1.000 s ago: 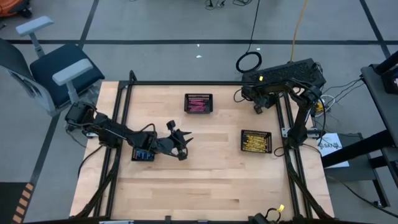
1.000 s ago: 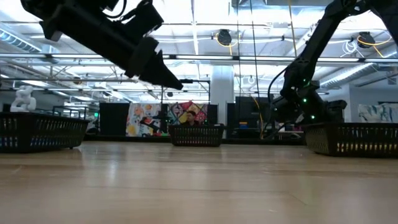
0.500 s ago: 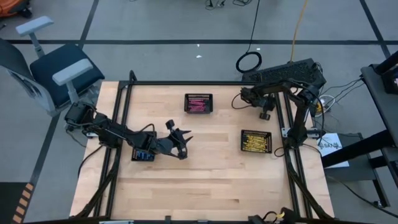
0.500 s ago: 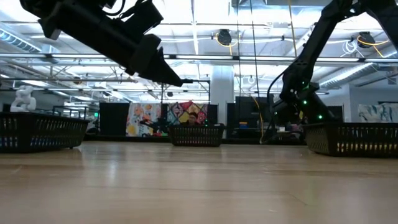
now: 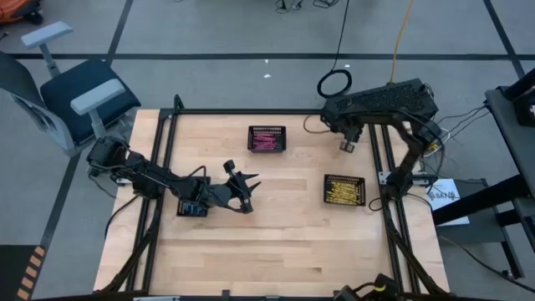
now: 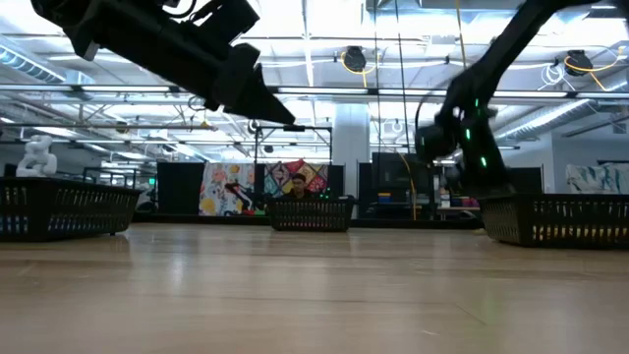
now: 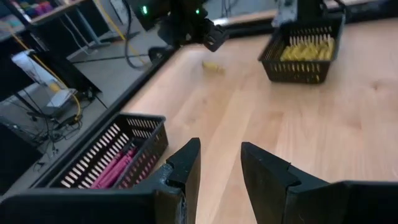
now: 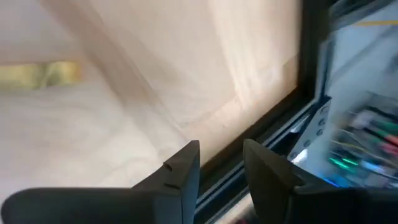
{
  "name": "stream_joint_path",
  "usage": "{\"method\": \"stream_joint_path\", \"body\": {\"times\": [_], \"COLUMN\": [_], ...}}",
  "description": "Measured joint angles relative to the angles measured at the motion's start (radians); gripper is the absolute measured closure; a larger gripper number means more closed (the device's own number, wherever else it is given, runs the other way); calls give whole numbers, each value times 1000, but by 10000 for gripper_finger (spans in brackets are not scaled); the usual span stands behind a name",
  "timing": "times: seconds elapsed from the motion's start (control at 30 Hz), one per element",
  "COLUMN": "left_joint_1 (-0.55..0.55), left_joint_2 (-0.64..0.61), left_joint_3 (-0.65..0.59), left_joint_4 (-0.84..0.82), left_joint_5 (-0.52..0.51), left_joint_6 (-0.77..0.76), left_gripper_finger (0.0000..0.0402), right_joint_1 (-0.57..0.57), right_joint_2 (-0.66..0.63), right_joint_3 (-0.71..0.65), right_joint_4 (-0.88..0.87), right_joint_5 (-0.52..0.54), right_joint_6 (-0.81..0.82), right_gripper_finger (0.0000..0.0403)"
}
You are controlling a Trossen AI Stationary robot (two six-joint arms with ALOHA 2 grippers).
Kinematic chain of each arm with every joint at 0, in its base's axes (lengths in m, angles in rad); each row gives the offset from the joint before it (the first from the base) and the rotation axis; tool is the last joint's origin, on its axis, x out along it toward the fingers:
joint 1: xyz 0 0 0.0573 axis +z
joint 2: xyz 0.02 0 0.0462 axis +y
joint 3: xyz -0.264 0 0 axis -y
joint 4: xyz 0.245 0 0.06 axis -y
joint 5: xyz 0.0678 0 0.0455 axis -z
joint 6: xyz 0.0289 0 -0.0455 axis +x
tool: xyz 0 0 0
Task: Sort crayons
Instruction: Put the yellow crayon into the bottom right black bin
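Crayons sorted by colour, one yellow stray left on the surface.
Right gripper hung near the far right corner, fingers parted and empty, above a blurred yellow crayon. Left gripper hovered mid-surface, fingers apart, empty. Pink crayons and yellow crayons filled baskets; arm hid most of the left basket.

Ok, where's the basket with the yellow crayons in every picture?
High view: yellow basket sits right of the middle, near the table's right rail.
Low view: at the far right.
Left wrist view: upper right.
Right wrist view: not in it.
Shared landmark: the pink basket, missing only from the right wrist view.
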Motion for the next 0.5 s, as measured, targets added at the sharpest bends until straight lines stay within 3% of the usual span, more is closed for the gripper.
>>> {"method": "stream_joint_path", "body": {"times": [0.13,0.3,0.4,0.5], "left_joint_1": [0,10,9,14], "left_joint_2": [-13,-62,-100,-118], "left_joint_3": [1,1,2,2], "left_joint_4": [30,-33,-107,-194], "left_joint_5": [-57,-91,-92,-92], "left_joint_6": [34,29,2,-53], "left_gripper_finger": [284,284,284,284], "right_joint_1": [-7,-43,-46,-44], "right_joint_2": [-151,-276,-299,-283], "right_joint_3": [58,69,62,59], "right_joint_4": [-12,-45,-29,52], "right_joint_5": [-165,-488,-554,-555], "right_joint_6": [112,184,107,-23], "right_gripper_finger": [282,248,224,208]}}
